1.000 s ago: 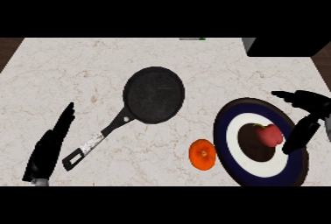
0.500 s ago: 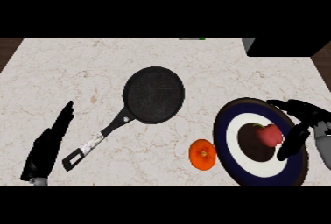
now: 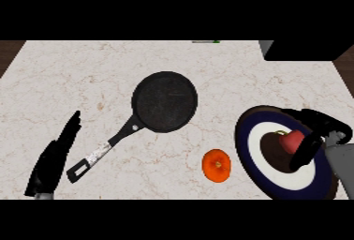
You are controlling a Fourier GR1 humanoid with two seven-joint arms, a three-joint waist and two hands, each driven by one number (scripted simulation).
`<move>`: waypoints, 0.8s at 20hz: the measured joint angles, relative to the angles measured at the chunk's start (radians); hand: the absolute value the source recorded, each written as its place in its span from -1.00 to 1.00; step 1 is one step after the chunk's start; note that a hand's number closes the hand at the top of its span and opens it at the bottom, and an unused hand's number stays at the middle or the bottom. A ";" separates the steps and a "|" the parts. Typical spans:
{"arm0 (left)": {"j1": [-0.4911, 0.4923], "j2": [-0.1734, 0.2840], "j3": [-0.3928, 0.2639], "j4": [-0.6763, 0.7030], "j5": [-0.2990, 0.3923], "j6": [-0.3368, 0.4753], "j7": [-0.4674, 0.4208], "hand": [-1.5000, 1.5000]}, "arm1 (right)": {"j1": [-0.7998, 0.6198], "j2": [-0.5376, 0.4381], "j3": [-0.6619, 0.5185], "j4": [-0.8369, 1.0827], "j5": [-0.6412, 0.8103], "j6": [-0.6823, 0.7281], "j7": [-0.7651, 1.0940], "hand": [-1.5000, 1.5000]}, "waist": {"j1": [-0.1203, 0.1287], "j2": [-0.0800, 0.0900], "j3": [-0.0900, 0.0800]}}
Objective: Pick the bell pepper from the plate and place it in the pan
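A red bell pepper (image 3: 293,139) sits in the middle of a round plate (image 3: 256,161) with a dark blue rim, white ring and dark centre, at the right of the counter. My right hand (image 3: 319,136) reaches over the plate from the right, its fingers and thumb curved around the pepper's right side, partly hiding it. A black pan (image 3: 165,101) lies left of the plate, its handle (image 3: 104,152) pointing down-left. My left hand (image 3: 54,157) rests open at the lower left, fingers straight.
An orange fruit (image 3: 217,165) lies on the counter between the pan's handle and the plate. A dark box (image 3: 307,49) stands at the far right corner. A small green item (image 3: 205,41) shows at the back edge.
My right hand has moved down and left over the plate, and its fingers have come close around the pepper. The left hand, pan and orange fruit have stayed put.
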 measured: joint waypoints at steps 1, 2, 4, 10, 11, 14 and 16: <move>-0.005 -0.005 0.004 0.007 -0.004 -0.001 -0.003 0.00 | 0.009 0.003 -0.005 -0.002 0.012 -0.008 -0.018 1.00 | -0.001 0.000 0.000; 0.001 0.000 0.011 0.000 0.003 -0.012 -0.002 0.00 | 0.015 0.012 -0.007 -0.003 0.021 -0.020 -0.034 1.00 | -0.001 0.000 0.000; -0.011 -0.002 0.015 0.004 -0.003 -0.019 0.005 0.00 | 0.001 0.034 -0.019 0.018 0.030 -0.040 -0.052 1.00 | -0.001 -0.001 -0.001; -0.028 -0.013 0.041 0.025 -0.010 -0.033 0.000 0.00 | 0.012 0.059 -0.070 0.038 0.022 -0.035 -0.092 1.00 | -0.002 -0.002 -0.002; -0.030 -0.013 0.044 0.025 -0.010 -0.036 0.002 0.00 | 0.032 0.077 -0.072 0.020 0.024 -0.051 -0.072 1.00 | -0.003 -0.002 -0.002; -0.013 -0.015 0.047 0.013 -0.010 -0.033 0.008 0.00 | 0.102 0.171 -0.044 -0.072 0.086 -0.177 0.069 1.00 | -0.017 -0.012 -0.007; -0.006 -0.015 0.052 0.015 -0.013 -0.027 0.007 0.00 | 0.143 0.234 -0.019 -0.120 0.152 -0.274 0.173 1.00 | -0.028 -0.020 -0.013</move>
